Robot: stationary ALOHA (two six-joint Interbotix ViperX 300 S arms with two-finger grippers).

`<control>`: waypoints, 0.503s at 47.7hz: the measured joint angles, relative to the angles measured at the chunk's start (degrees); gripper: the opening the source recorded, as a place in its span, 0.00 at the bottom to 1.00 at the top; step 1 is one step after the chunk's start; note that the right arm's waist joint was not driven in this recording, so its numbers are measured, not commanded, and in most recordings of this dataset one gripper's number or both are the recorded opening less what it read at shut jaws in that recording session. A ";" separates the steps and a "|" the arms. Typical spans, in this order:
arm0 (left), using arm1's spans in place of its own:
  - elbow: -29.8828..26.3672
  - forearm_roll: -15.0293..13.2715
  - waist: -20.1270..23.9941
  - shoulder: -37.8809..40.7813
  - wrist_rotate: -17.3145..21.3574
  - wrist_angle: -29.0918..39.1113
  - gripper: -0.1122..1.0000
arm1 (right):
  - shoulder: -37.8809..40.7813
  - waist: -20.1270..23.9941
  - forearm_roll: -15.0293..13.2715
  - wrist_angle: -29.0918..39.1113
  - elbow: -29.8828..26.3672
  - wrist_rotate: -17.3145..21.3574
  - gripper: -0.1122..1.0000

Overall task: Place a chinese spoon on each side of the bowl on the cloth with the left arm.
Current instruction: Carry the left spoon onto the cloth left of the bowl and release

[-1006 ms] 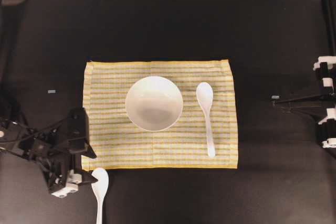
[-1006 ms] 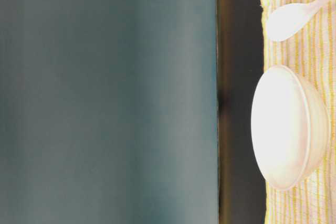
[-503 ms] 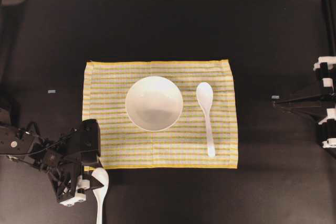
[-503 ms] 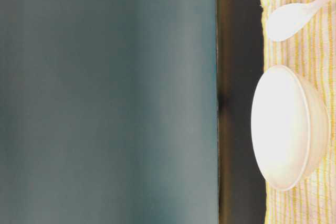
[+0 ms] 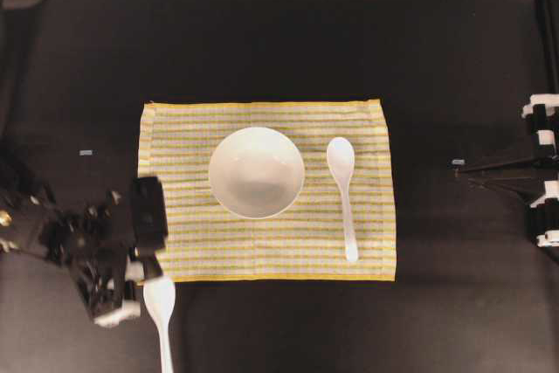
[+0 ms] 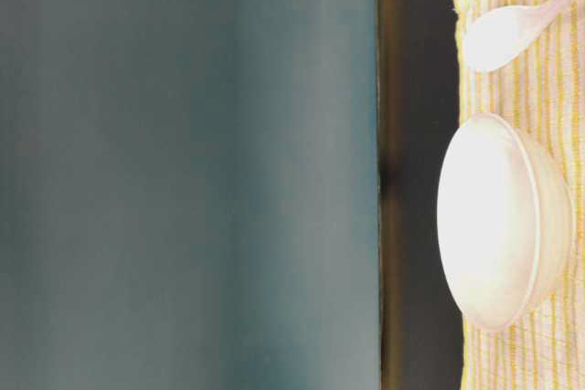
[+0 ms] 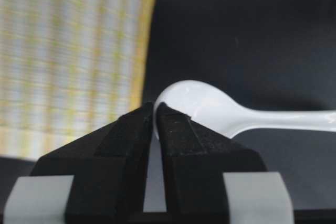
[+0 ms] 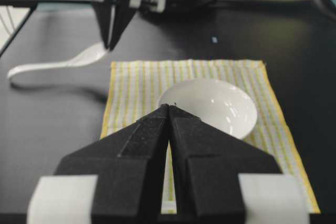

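The white bowl (image 5: pixel 256 172) (image 8: pixel 220 103) (image 6: pixel 503 226) sits mid-cloth on the striped yellow cloth (image 5: pixel 183 128) (image 8: pixel 136 82) (image 7: pixel 68 51). One white chinese spoon (image 5: pixel 342 189) (image 6: pixel 498 34) lies on the cloth to the bowl's right. A second chinese spoon (image 5: pixel 160 303) (image 7: pixel 210 108) (image 8: pixel 63 62) is just off the cloth's front-left corner. My left gripper (image 5: pixel 148 284) (image 7: pixel 155 109) (image 8: pixel 109 43) is shut on the rim of its scoop, handle pointing away from the cloth. My right gripper (image 8: pixel 169 107) (image 5: pixel 458 163) is shut and holds nothing, parked at the right.
The black table (image 5: pixel 279 50) surrounds the cloth. A small grey tag (image 5: pixel 86 152) lies on the table at the left. The right arm's frame (image 5: pixel 541 172) stands at the table's right edge.
The left gripper has swung in to the spoon's scoop and its jaws have closed on the rim. The spoon has shifted slightly. The right arm has not moved.
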 measured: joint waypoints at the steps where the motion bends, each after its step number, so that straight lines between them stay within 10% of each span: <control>1: -0.62 -0.09 0.44 -0.88 0.35 1.41 0.15 | 0.00 0.00 0.00 0.00 0.00 0.00 0.09; 12: -6.06 -0.09 8.35 -8.70 12.30 16.79 0.15 | 0.00 0.00 -0.09 0.00 0.18 0.00 0.09; 24: -6.24 0.00 21.01 -9.32 30.76 16.35 0.15 | -0.09 0.00 0.00 -0.09 0.70 0.09 0.09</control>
